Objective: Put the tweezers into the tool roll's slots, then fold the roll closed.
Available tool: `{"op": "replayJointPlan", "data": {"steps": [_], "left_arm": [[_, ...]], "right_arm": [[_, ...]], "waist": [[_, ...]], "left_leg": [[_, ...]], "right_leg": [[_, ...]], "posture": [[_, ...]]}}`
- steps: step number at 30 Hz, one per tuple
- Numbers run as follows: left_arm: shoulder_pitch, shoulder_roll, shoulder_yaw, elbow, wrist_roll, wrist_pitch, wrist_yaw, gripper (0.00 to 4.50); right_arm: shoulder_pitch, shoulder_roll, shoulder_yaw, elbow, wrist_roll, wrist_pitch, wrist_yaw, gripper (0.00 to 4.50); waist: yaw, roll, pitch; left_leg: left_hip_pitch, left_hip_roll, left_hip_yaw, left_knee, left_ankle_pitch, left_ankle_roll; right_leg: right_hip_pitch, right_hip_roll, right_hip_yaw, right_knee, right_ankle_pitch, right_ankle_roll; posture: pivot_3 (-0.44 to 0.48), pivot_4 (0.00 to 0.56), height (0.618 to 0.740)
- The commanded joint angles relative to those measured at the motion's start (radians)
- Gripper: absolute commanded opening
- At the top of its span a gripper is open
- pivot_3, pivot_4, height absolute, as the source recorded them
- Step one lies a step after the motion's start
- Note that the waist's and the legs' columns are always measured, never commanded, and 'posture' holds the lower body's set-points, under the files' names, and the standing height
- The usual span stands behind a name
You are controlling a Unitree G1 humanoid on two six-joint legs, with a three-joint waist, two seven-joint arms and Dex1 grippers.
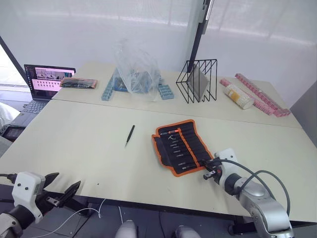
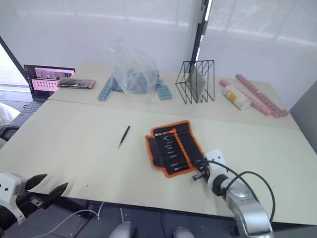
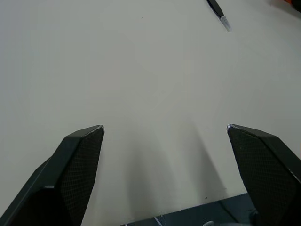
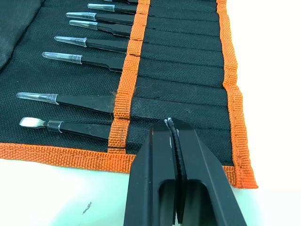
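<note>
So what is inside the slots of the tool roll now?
Several tweezers sit in the slots of the open tool roll, capped tips sticking out past the orange band. Their rear parts are covered by the fabric. One more tweezer lies loose on the table.

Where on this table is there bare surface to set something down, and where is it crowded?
Bare: the near table between the left gripper, the loose tweezers and the tool roll; also the stretch beyond the roll toward the table's right edge. Crowded: the far side, with laptop, plastic bag, wire rack and pink strips.
</note>
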Motion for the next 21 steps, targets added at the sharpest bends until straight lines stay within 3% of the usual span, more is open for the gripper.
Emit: {"op": "replayJointPlan", "data": {"steps": [1,7,12,21], "left_arm": [[-0.005,0.02,0.002,-0.021,-0.015,-0.022,0.015,4.45],[-0.031,0.042,-0.045,-0.008,0.0,-0.022,0.036,4.45],[-0.109,0.059,-0.152,0.022,0.046,-0.018,0.08,4.45],[-0.427,0.007,-0.44,0.168,0.142,0.066,0.225,4.45]], "right_arm": [[0.057,-0.012,0.038,0.096,-0.014,0.059,0.009,0.0],[0.053,-0.008,0.04,0.104,-0.017,0.054,0.009,0.0],[0.047,-0.002,0.04,0.112,-0.019,0.05,0.005,0.0],[0.019,0.015,0.047,0.121,-0.023,0.05,-0.009,0.0]], "waist": [[0.0,0.0,0.0],[-0.001,0.0,0.0],[0.0,0.0,0.0],[-0.005,0.0,0.0]], "left_leg": [[0.0,0.0,0.0,0.0,0.0,0.0],[0.0,0.0,0.0,0.0,0.001,0.003],[0.001,0.0,0.0,0.0,0.002,0.003],[0.003,-0.001,0.001,0.0,0.003,0.005]], "right_leg": [[0.0,0.0,0.0,0.0,0.0,0.0],[0.0,0.001,-0.001,0.0,0.002,0.003],[0.0,0.002,-0.001,0.0,0.002,0.004],[0.002,0.006,-0.002,0.002,0.004,0.006]], "posture": [[0.0,0.15,0.689],[0.0,0.15,0.689],[0.0,0.15,0.689],[0.0,0.15,0.689]]}}
